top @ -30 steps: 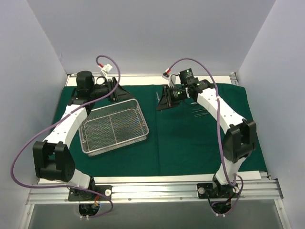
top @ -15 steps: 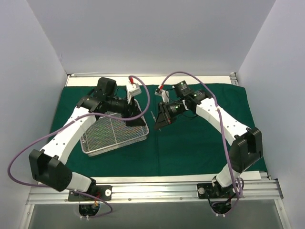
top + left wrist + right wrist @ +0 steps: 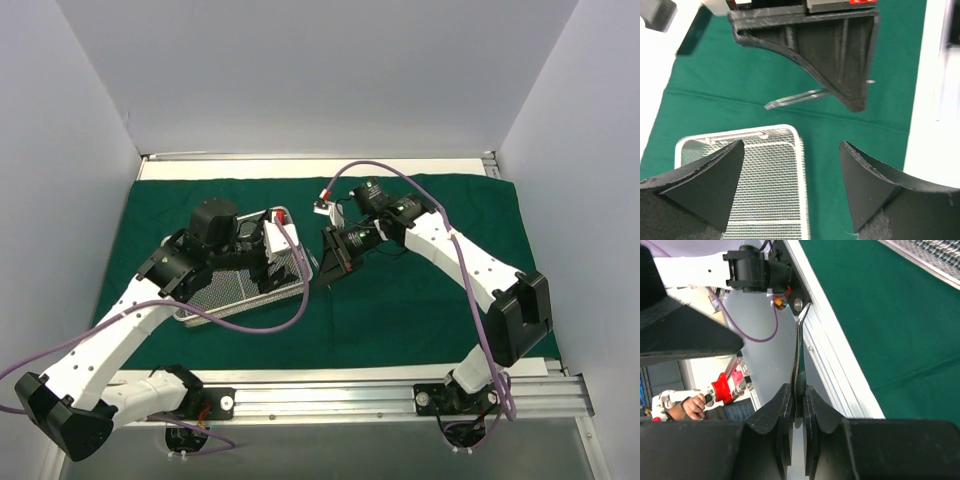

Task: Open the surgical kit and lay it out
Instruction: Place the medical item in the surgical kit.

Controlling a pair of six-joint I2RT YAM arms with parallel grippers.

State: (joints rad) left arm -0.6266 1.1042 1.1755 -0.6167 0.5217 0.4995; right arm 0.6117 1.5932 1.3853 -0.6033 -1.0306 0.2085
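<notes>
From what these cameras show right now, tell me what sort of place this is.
Probably a robotics lab cell staged for surgical prep: plain white walls close it in, a green drape lies spread flat, a wire-mesh tray sits on it, and the right gripper pinches a metal instrument.

Plain white walls [image 3: 320, 70] fill the top, left and right of the overhead view. An aluminium rail [image 3: 340, 400] runs across the bottom, with a grey panel [image 3: 330, 450] below it. In the lower left of the right wrist view, a person's hand [image 3: 690, 406] shows beside a red part [image 3: 720, 387].
</notes>
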